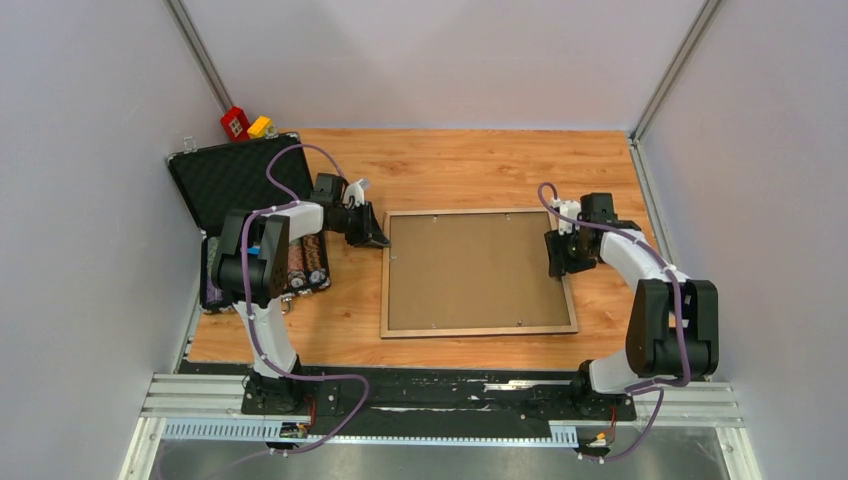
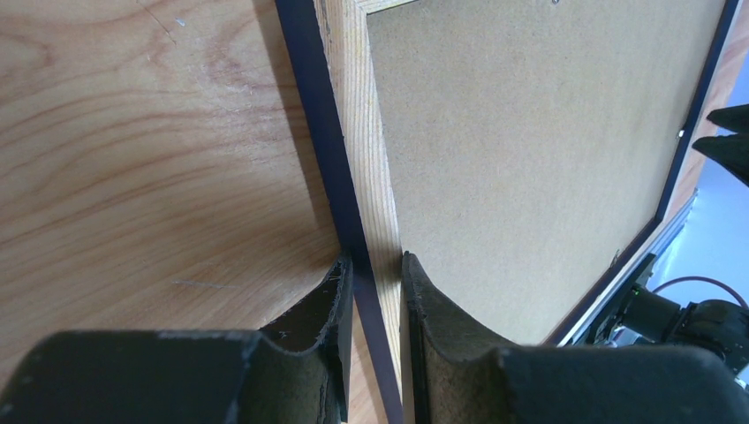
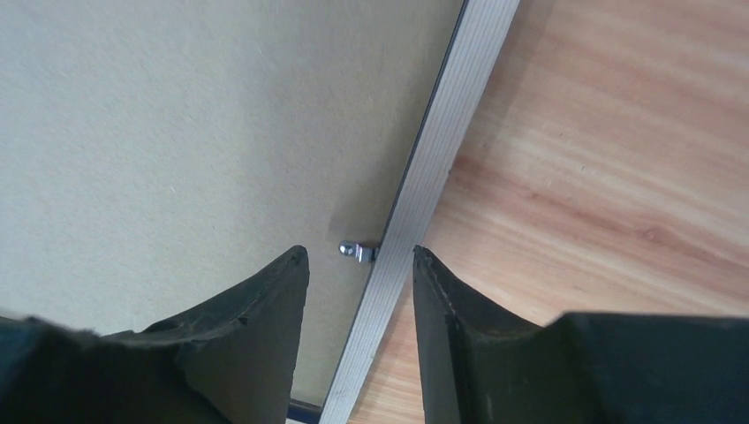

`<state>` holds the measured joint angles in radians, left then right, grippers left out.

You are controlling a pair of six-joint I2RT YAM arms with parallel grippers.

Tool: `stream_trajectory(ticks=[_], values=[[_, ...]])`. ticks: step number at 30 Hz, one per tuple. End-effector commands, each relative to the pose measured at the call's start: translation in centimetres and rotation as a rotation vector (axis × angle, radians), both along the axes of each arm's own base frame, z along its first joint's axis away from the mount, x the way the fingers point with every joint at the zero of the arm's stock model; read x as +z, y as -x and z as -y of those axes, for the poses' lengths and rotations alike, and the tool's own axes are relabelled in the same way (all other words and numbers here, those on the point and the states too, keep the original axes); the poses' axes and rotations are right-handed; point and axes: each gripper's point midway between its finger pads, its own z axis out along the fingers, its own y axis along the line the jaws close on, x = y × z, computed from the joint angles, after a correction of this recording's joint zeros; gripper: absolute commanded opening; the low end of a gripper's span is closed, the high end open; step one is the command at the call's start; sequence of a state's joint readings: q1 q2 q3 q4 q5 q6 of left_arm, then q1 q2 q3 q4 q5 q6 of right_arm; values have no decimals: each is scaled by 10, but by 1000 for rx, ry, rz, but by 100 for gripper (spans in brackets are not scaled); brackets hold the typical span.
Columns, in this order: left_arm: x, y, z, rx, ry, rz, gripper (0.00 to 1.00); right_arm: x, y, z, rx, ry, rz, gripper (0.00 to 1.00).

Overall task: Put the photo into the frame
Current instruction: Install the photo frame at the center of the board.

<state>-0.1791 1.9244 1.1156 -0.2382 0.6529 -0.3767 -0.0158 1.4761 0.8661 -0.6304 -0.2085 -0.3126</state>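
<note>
A large thin-bordered rectangular picture frame [image 1: 480,331] lies flat, back up, in the middle of the light wooden table [image 1: 450,170]. Its tan wood rails surround a plain brown hardboard backing panel [image 1: 470,270]. Whether the photo lies beneath that panel cannot be told.

The left gripper [image 1: 372,235] sits at the frame's left rail, near the far corner. In the left wrist view its black fingers [image 2: 331,300] are pressed to both sides of the rail [image 2: 358,132] — one against the dark navy outer edge, the other on the inner side where wood meets panel [image 2: 530,132] — so it is clamped on the frame.

The right gripper [image 1: 556,262] hangs over the right rail about halfway along. In the right wrist view its fingers [image 3: 274,291] straddle the rail [image 3: 446,132] loosely: the inner finger stands apart from it over the panel [image 3: 177,132], with a small metal retaining tab [image 3: 356,252] showing in the gap. The jaws are parted and grasp nothing.

For room, bare wood stretches widely beyond the frame's far edge. A narrower strip runs along its near edge before the arms' bases. On the right, a band of table [image 3: 618,177] separates the rail from the wall. On the left the space is tighter — an open black foam-lined case [image 1: 225,175] holding rows of poker chips [image 1: 305,265] sits just beside the left arm. A red block [image 1: 235,122] and a yellow block [image 1: 260,126] rest behind the case in the far corner.
</note>
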Motion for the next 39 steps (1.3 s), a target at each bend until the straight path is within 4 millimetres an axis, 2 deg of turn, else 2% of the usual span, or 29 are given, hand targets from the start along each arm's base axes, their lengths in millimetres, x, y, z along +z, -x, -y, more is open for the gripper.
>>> stream_trajectory(ticks=[1, 11, 17, 22, 39], values=[[10, 8, 0, -39, -14, 8, 3, 23, -32, -7, -11, -40, 89, 46], [12, 6, -1, -47, -15, 18, 4, 28, -67, 1, -74, -92, 107, 50], [13, 6, 0, -61, -5, 21, 5, 14, -81, 2, -101, -108, 90, 49], [14, 6, 1, -68, 1, 21, 6, 0, -84, 2, -106, -119, 68, 45], [16, 5, 3, -80, 10, 26, 6, -7, -85, 7, -116, -132, 51, 30]])
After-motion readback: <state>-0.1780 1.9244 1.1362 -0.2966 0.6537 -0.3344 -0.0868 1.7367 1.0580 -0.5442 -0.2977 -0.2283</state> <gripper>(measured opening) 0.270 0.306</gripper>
